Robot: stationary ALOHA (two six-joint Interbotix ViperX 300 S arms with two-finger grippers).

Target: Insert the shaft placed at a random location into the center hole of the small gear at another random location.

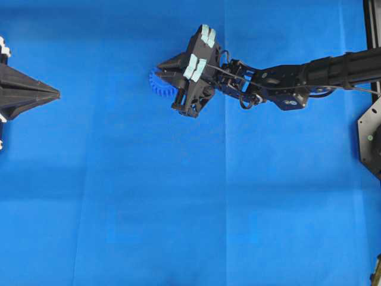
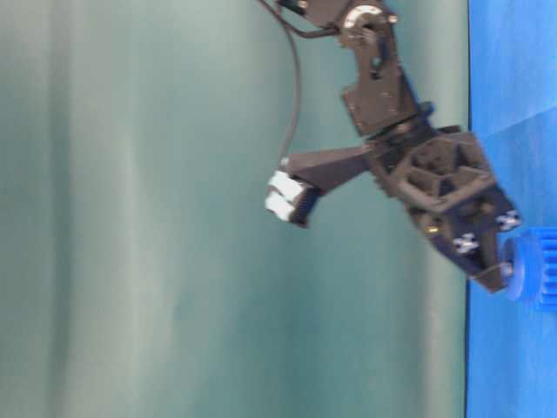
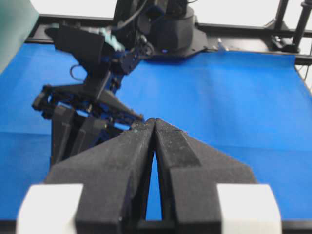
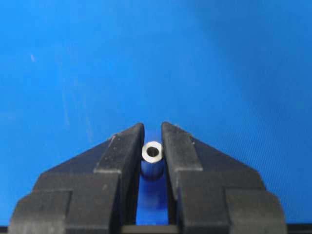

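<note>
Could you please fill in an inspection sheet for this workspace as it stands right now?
Surface: blue cloth, creased, covering the table.
Job's things: shaft clamped between the right gripper's fingers; small gear lies on the cloth, partly hidden beneath that gripper; center hole not visible.
Clutter: nothing seen.
Grippers: right gripper shut on the shaft, tip at the gear in the table-level view; left gripper shut, empty, away from the gear.
Cables: black cable loops along the right arm.
Surroundings: green backdrop; black frame beyond the cloth.
</note>
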